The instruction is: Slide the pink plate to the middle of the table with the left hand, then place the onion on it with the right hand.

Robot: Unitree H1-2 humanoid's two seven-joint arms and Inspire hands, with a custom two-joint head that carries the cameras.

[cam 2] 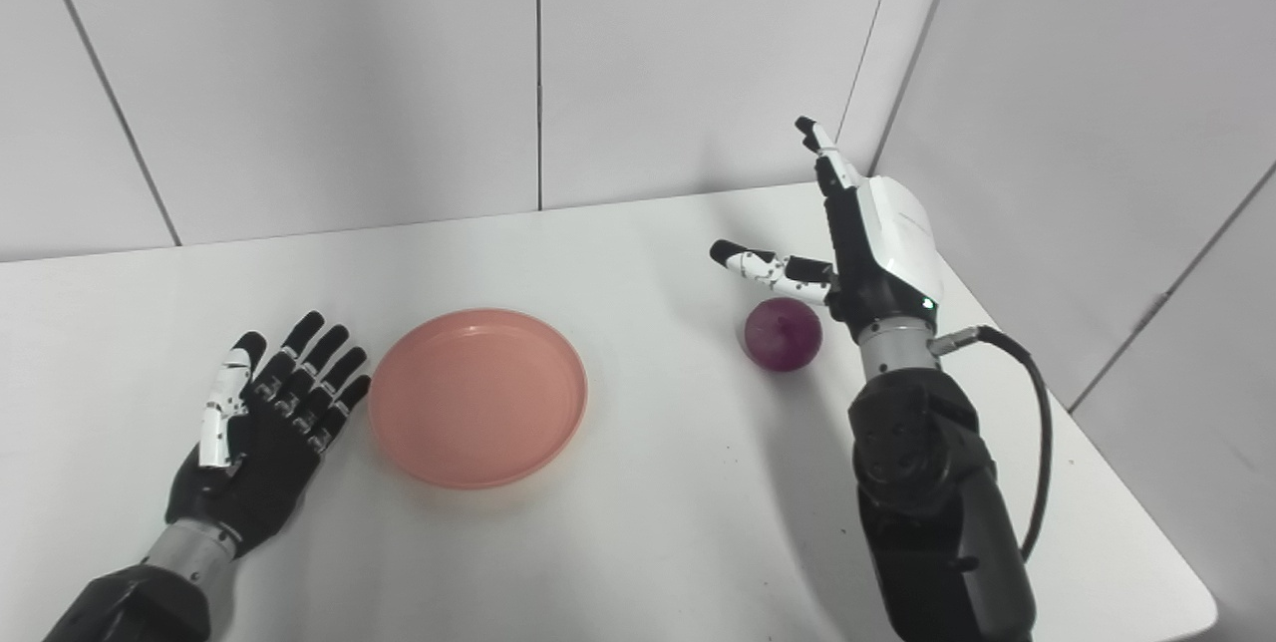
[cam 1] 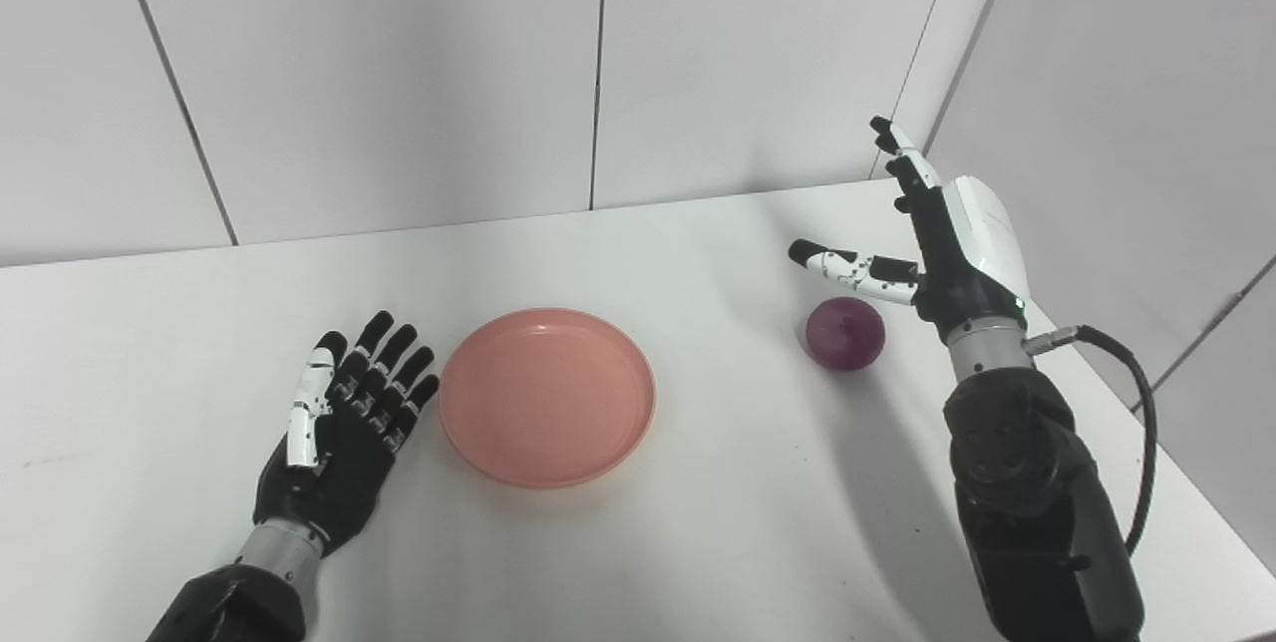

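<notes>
Looking first at my right hand (cam 1: 942,243), I see the fingers (cam 1: 902,163) spread and pointing up toward the back wall, thumb (cam 1: 847,265) stuck out to the left, nothing held. The onion (cam 1: 845,334) sits on the table (cam 1: 698,542) just below that thumb and on the near, inner side of the palm, so the hand is raised above it and a little beyond, not around it; whether the thumb touches it I cannot tell. It is nearly round (no long axis to line up with). To take it, I judge I must drop the hand and curl the fingers down and back toward me.

My left hand (cam 1: 344,423) lies flat, palm up, fingers apart, holding nothing, its fingertips just beside the plate's left rim.

The plate (cam 1: 546,397) rests near mid-table, well left of the onion, and it is bare.
</notes>
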